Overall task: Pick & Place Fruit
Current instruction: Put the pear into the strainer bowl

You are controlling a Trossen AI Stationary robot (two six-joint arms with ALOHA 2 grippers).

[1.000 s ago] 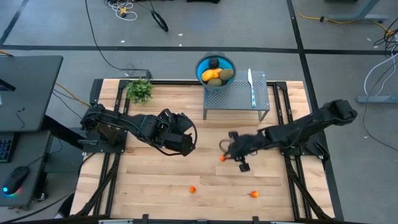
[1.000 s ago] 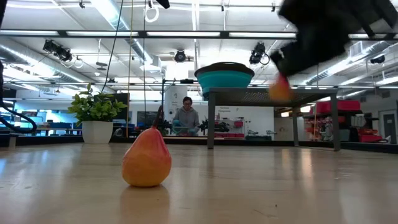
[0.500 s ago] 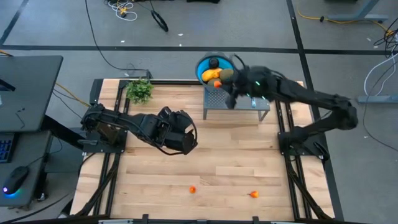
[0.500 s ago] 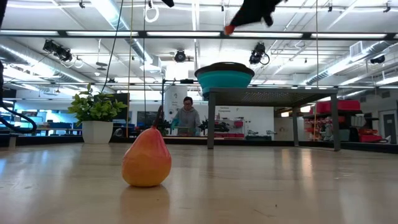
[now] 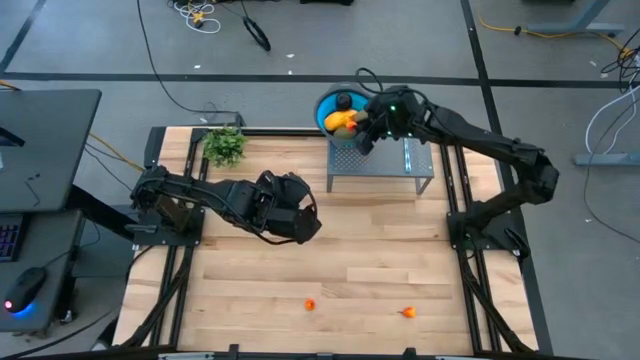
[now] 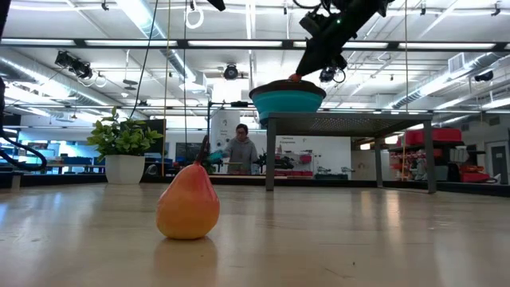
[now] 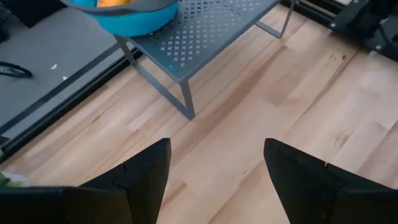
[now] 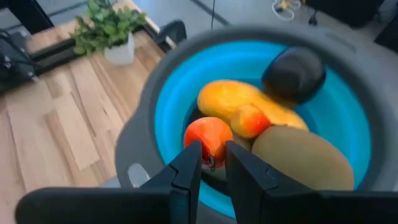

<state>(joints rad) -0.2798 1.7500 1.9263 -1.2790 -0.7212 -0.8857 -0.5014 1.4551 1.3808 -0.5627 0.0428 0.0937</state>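
The left claw (image 5: 305,226) waits over the tabletop, fingers spread wide and empty, two small orange-red fruits (image 5: 310,304) lying loose on the boards well in front of it. At right, the right claw (image 8: 211,163) hangs over the blue bowl (image 8: 348,112), fingers nearly closed on the stem of a small red-orange fruit (image 8: 208,134) just above the pile. The piece looks light, smooth and hard, best pinched across its middle.

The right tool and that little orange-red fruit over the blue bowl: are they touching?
Touching. In the right wrist view the right tool has its two fingers closed on the stem end of the small orange-red fruit, which hangs over the blue bowl.
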